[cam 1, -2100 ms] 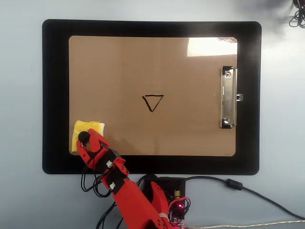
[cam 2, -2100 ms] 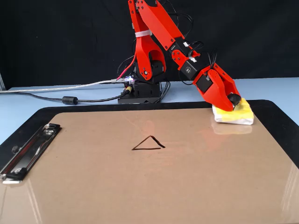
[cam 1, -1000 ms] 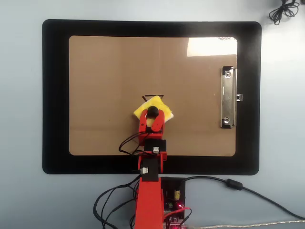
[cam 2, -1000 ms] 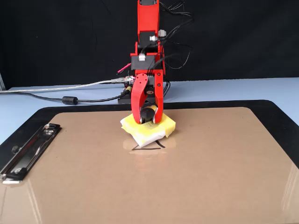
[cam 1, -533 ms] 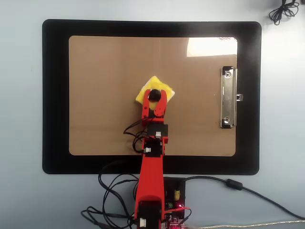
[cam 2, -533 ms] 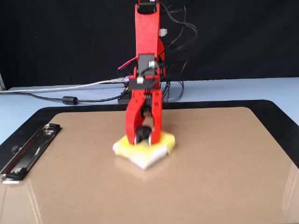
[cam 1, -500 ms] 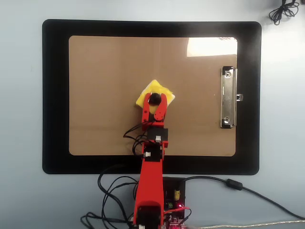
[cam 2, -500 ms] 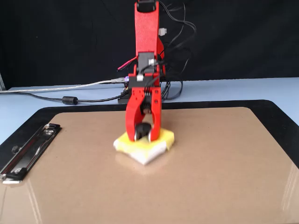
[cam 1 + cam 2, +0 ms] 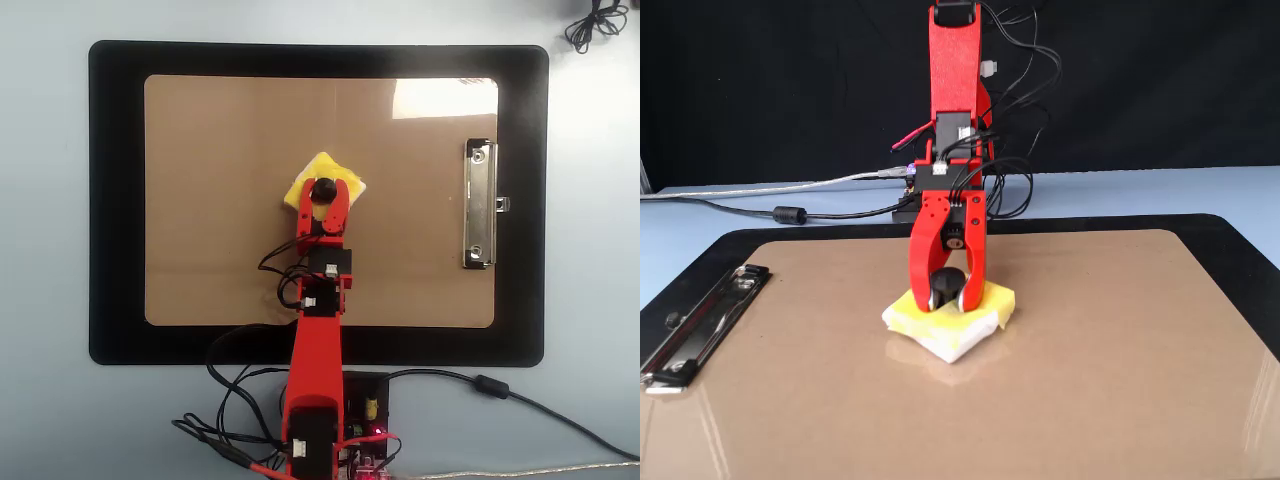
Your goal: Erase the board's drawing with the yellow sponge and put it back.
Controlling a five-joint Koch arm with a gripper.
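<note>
Large black rectangular mat (image 9: 118, 200) lies unmoved on the pale blue table (image 9: 45, 240). Large brown rectangular clipboard (image 9: 220, 130) with silver metal clip (image 9: 479, 204) at the right short edge in the overhead view sits unshifted on it.

Red jointed arm (image 9: 315, 350) now reaches straight over the clipboard's near edge to its centre, where two seconds ago it stood over the near left corner. Red pincer (image 9: 322, 192) is clamped on the round black knob (image 9: 948, 284) of the small square yellow sponge with whitish edging (image 9: 342, 185). Sponge, carried from that corner, now lies flat on mid-board, turned corner-on, slightly farther from the base than half a second ago.

Thin black triangle outline, plain on bare board two seconds ago, shows nowhere now. Judged: wiping pass under way or just made, erasing likely largely done; return of sponge to the near left corner still outstanding.

Board beneath sponge hidden in both views, so leftover ink there cannot be ruled out. Glare patch at the far right corner (image 9: 440, 97) and sheen in the fixed view could mask faint smears. Grip firmness on knob not assessable.
</note>
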